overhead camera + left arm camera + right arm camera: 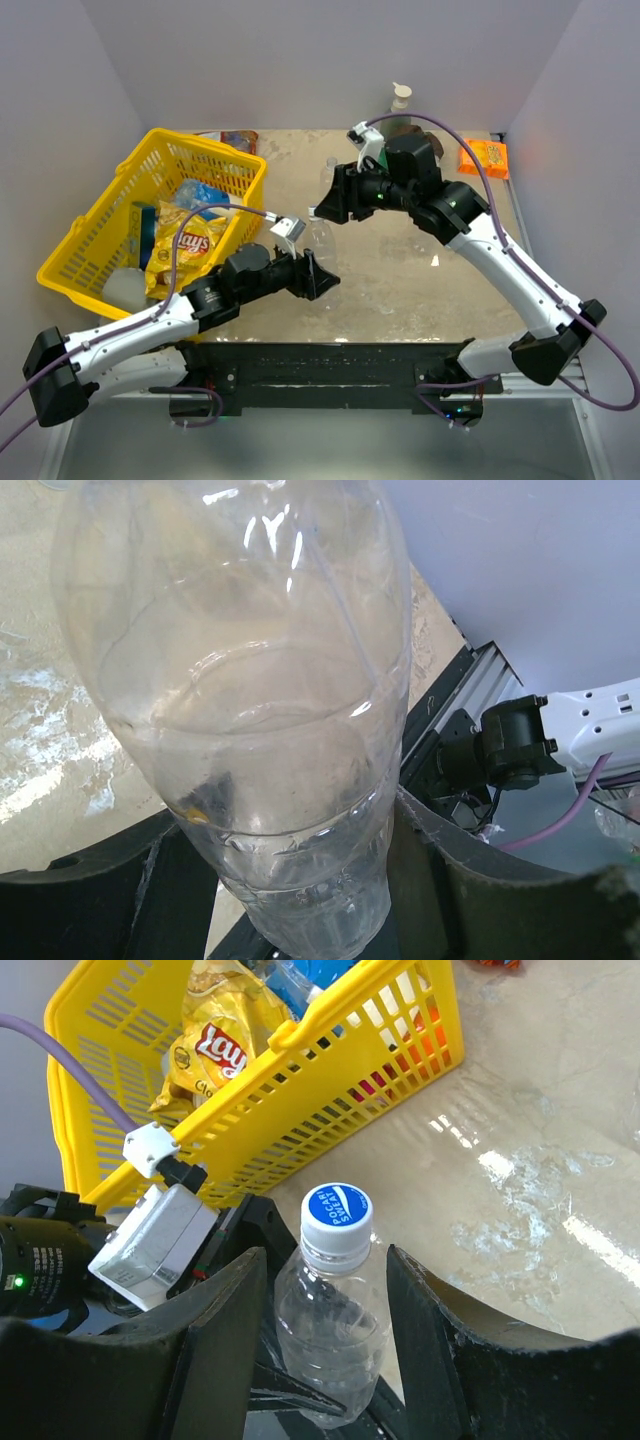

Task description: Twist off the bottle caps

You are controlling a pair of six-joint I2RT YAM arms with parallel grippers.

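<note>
My left gripper (318, 275) is shut on the lower body of a clear ribbed bottle (322, 240) and holds it near the table's middle. In the left wrist view the bottle (250, 680) fills the frame between my dark fingers (470, 880). Its white cap (336, 1215) with a blue printed top sits on the neck. My right gripper (325, 1260) is open, with one jaw on each side of the cap and neck and a gap on both sides. In the top view the right gripper (325, 205) is just beyond the bottle's top.
A yellow basket (100, 215) holding a Lay's chip bag (190, 245) and other packets stands at the left. A green pump bottle (400, 110) stands at the back wall. An orange packet (483, 157) lies at the back right.
</note>
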